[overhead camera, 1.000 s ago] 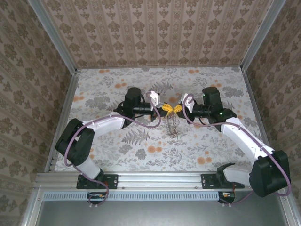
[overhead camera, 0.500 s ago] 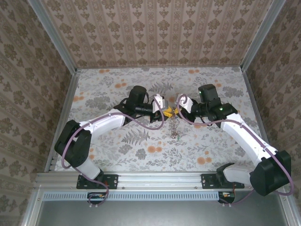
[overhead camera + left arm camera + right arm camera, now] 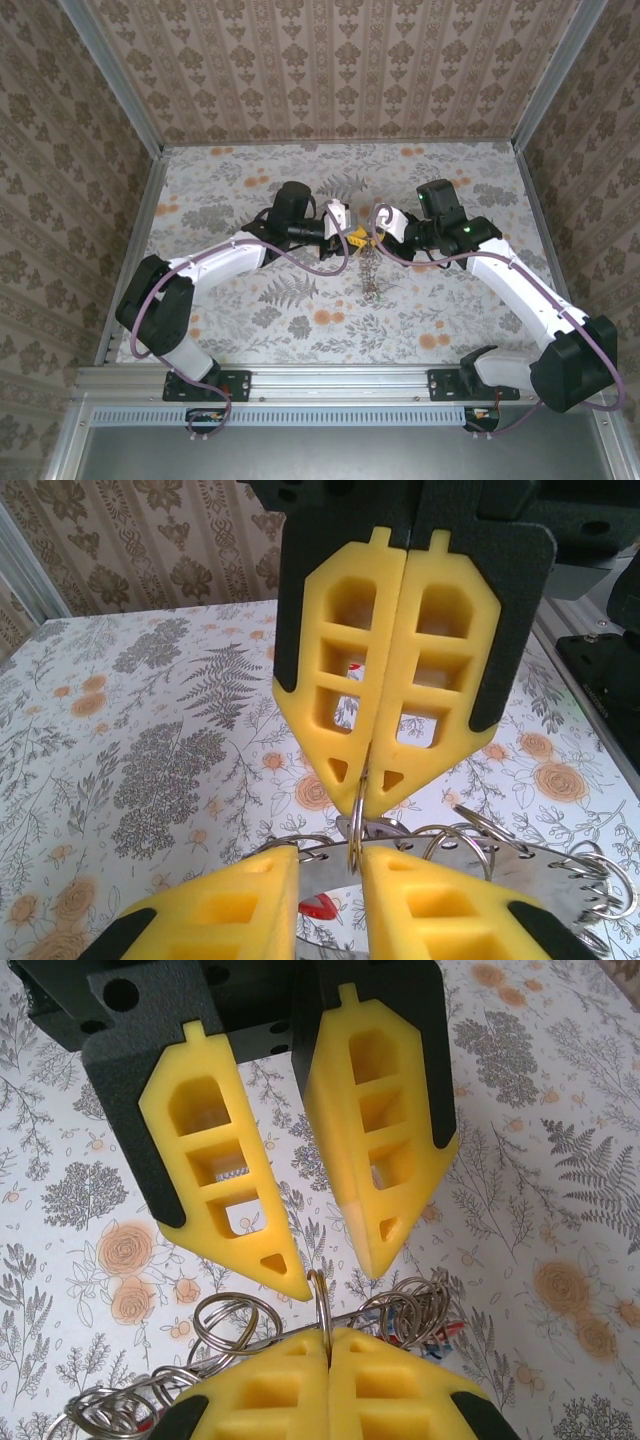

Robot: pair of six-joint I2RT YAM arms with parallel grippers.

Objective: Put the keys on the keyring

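Pinching the keyring [image 3: 320, 1302] in our clenched right hand [image 3: 328, 1342], left hand [image 3: 333, 1272] released, we judge threading underway; next, grasp a key [image 3: 372, 278] precisely.

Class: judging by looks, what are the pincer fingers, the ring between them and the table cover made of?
The fingers look like foam or soft plastic: matt yellow, moulded cells. The ring looks metal: thin, silvery, glinting. The table cover seems printed paper or vinyl, flat floral pattern; unclear which.

Right tool [image 3: 328, 1340] clamps keyring [image 3: 318, 1295]; left tool [image 3: 333, 1275] parted opposite.
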